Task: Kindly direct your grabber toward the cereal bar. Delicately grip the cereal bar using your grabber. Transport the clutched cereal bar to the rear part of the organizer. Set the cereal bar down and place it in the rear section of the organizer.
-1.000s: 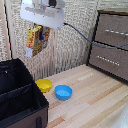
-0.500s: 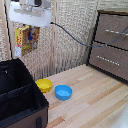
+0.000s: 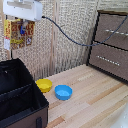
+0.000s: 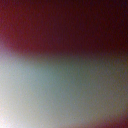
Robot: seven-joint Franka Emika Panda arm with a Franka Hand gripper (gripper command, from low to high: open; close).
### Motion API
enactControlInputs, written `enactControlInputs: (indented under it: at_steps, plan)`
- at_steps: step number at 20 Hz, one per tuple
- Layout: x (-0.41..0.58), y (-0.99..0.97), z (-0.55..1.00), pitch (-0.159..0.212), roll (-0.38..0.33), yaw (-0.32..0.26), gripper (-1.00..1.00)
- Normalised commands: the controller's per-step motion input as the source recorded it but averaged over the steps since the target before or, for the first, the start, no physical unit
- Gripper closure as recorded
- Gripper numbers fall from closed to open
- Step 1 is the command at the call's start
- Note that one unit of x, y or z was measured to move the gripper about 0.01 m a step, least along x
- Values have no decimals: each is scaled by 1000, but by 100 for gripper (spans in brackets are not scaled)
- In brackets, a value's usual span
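In the exterior view my grabber (image 3: 22,23) hangs at the top left, under its white-grey block, shut on the upper edge of the cereal bar (image 3: 20,35). The bar is a yellow-orange printed package with red edges, and it dangles upright in the air. It is high above the organizer (image 3: 20,100), a large black fabric box with inner dividers at the lower left. The bar touches nothing below it. The wrist view is only a blur of dark red and pale grey-green, with no shape to make out.
A yellow bowl (image 3: 44,85) and a blue bowl (image 3: 63,92) sit on the wooden table just to the exterior view's right of the organizer. A brown drawer cabinet (image 3: 112,45) stands at the back right. A dark cable (image 3: 65,35) hangs from the arm before the wicker wall.
My grabber has carried the cereal bar toward the exterior view's left, from above the bowls to above the organizer. The bowls and the organizer have not moved.
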Motion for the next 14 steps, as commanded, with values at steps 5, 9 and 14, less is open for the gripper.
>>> enactControlInputs:
  at_steps: [5, 9, 14]
  plan:
    - [-58, 571, 158, 99, 16, -96, 100]
    - [22, 835, -6, 181, -48, -29, 100]
    - [539, 615, -303, 142, -22, -29, 100]
